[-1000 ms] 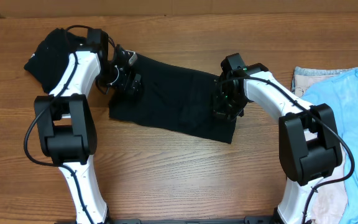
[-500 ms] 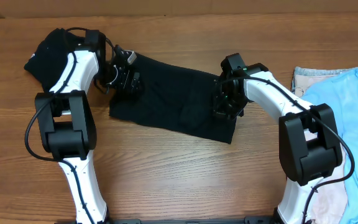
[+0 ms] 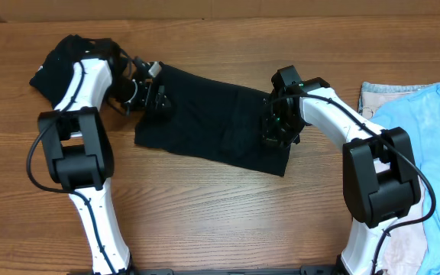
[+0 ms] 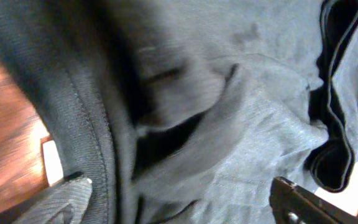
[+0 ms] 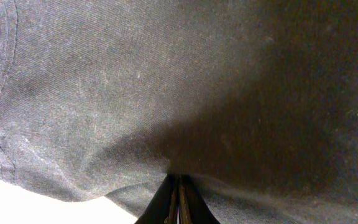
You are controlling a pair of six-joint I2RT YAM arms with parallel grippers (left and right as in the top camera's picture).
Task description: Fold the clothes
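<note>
A black shirt [image 3: 212,122] lies spread flat across the middle of the table. My left gripper [image 3: 156,97] hovers at its upper left corner, jaws wide open. In the left wrist view that gripper [image 4: 179,190] straddles rumpled dark fabric [image 4: 229,124], with one fingertip [image 4: 300,199] at the lower right. My right gripper [image 3: 276,130] sits at the shirt's right edge. It is shut, and the black cloth [image 5: 166,93] puckers into its closed tips [image 5: 179,183]. Another black garment [image 3: 61,61] with a small white tag lies bunched at the far left.
A light blue printed T-shirt [image 3: 426,145] lies at the right edge over cream pieces [image 3: 373,95]. Bare wooden table [image 3: 220,218] stretches along the front. The two arm bases stand at the front left and front right.
My left arm has swung a little left and its gripper has turned slightly in place at the shirt's corner. The right arm and the shirt have stayed put.
</note>
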